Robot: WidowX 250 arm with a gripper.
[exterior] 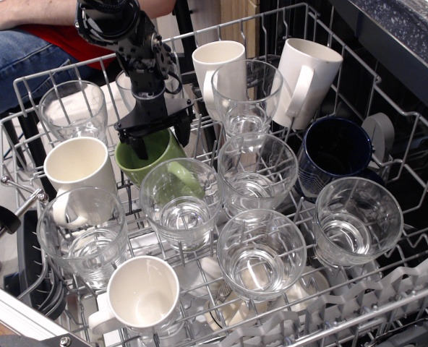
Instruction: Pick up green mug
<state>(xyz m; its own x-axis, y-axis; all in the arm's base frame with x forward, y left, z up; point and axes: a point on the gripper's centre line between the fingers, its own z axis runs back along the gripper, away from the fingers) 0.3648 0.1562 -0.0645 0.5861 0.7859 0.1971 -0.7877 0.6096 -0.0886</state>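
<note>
my gripper (158,138) at the green mug (150,155)
fingers spread, straddling its rim at about 2 o'clock.

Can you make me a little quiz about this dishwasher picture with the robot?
1. True or false: the gripper hangs over the dark navy mug.
2. Which sits right in front of the green mug? A) a clear glass B) a plate C) a spoon
3. Fill in: the gripper's fingers are spread ____, one dipping into the green mug's mouth.

Key: 1 false, it is at the green mug. 2 A. 3 open.
</note>
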